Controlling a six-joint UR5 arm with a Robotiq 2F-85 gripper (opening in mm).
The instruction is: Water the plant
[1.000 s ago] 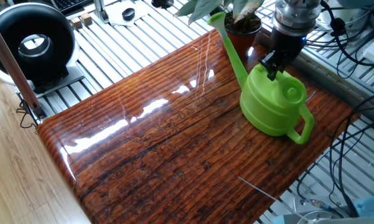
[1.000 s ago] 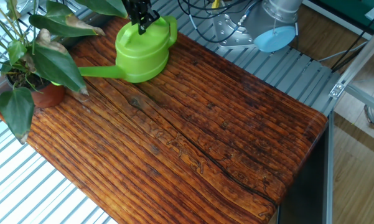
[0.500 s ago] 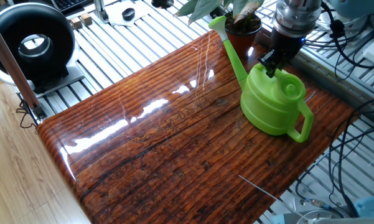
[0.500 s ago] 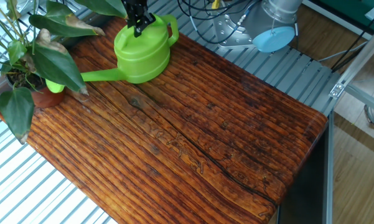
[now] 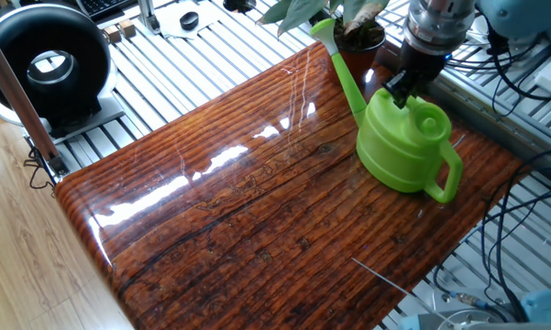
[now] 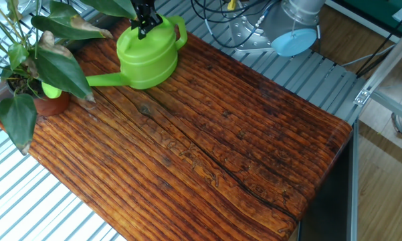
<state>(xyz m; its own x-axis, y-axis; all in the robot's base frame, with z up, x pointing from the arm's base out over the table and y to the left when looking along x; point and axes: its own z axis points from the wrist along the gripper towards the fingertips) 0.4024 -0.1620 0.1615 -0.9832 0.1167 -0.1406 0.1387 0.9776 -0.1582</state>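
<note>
One fixed view shows your gripper [image 5: 402, 92] clamped on the top of the lime-green watering can [image 5: 405, 144], which has slid toward the plant [image 5: 353, 27] at the far edge of the wooden table [image 5: 257, 202] over the last second; its spout tip now sits closer to the terracotta pot. From the other fixed view, the spout end [image 6: 50, 90] is tucked under the leaves at the far left, just beside the pot [image 6: 48, 102]; you look close to pouring position, so tilting seems the next step.
</note>
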